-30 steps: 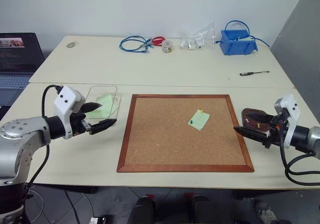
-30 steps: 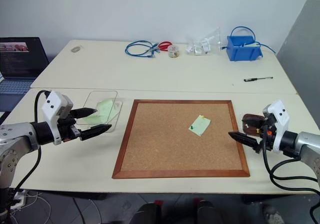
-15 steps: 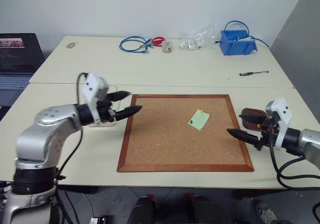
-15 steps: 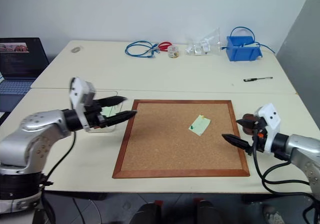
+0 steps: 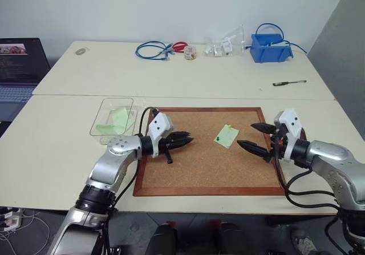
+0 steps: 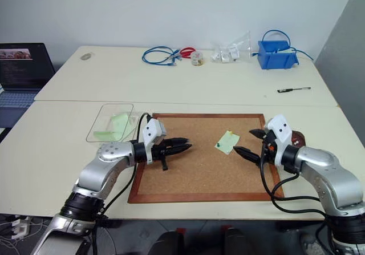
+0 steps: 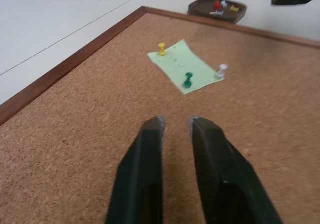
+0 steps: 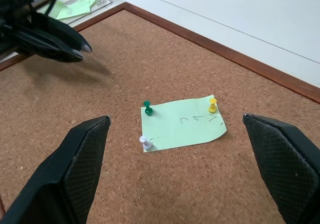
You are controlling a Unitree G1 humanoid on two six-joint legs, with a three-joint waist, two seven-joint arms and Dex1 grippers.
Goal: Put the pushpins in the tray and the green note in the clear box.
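Pushpins (image 8: 147, 107) pinning the green note (image 8: 182, 122) to the corkboard (image 5: 188, 169) should come out first: right tool (image 5: 255, 138), spread wide beside it, best pinches one head while the pressed-together left tool (image 5: 183, 140) steadies paper

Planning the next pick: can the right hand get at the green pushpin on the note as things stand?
Probably yes. The right hand is open, facing the green note with bare cork between. The green pushpin stands exposed; the shut left hand sits well off to the side.

The green note (image 8: 183, 122) bears small handwritten marks.
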